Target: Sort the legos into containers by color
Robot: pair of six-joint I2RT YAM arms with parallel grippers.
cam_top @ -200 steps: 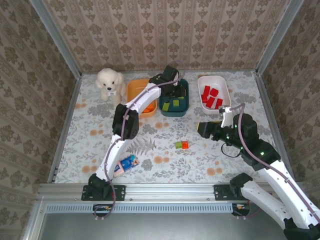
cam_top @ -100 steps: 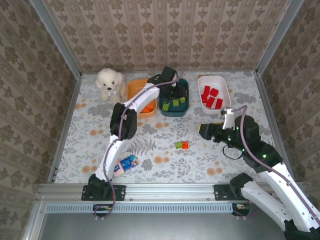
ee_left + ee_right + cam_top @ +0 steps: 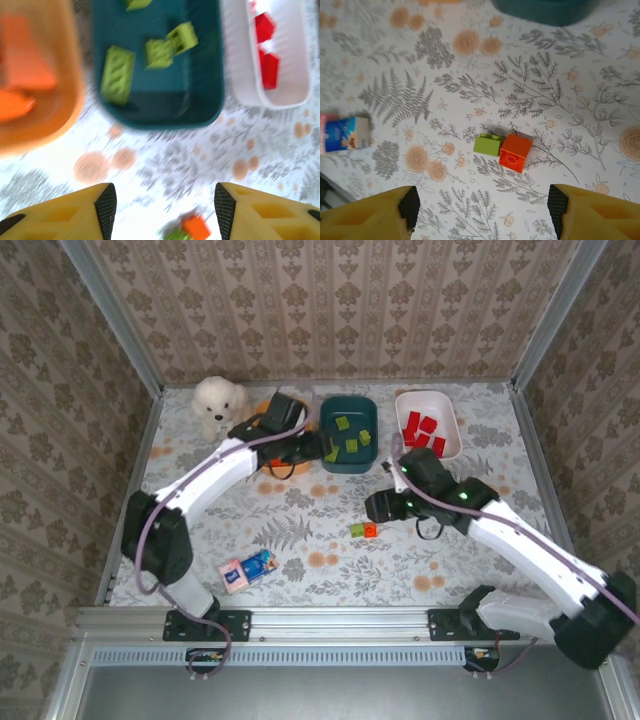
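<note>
The flower-patterned table (image 3: pixel 480 550) carries everything, walled in by patterned panels. The left arm (image 3: pixel 200 490) reaches across to the far middle, and its gripper (image 3: pixel 308 447) sits between the orange tub (image 3: pixel 268 468) and the dark teal tub (image 3: pixel 348 466). In its wrist view the yellow fingers (image 3: pixel 75 210) stand wide apart with nothing between them, above bare cloth near the tubs. The right arm (image 3: pixel 520 540) bends in toward the centre, and its gripper (image 3: pixel 378 506) hangs near the two loose bricks. Its fingers (image 3: pixel 375 215) are likewise spread wide and hold nothing. The three tubs stand in a row at the far side: orange on the left, partly under the left arm, teal in the middle, and the white tub (image 3: pixel 450 425) on the right. A white plush dog (image 3: pixel 220 405) sits just left of the orange tub. A flat pink-and-blue packet (image 3: pixel 248 570) lies near the front left. The white tub holds red bricks (image 3: pixel 422 430), the teal tub holds lime green bricks (image 3: pixel 117 75), and the orange tub holds orange bricks (image 3: pixel 25 65), blurred in the wrist view. On the open cloth in the middle lie a green brick (image 3: pixel 487 144) and an orange brick (image 3: pixel 516 152), touching side by side, green on the left.
</note>
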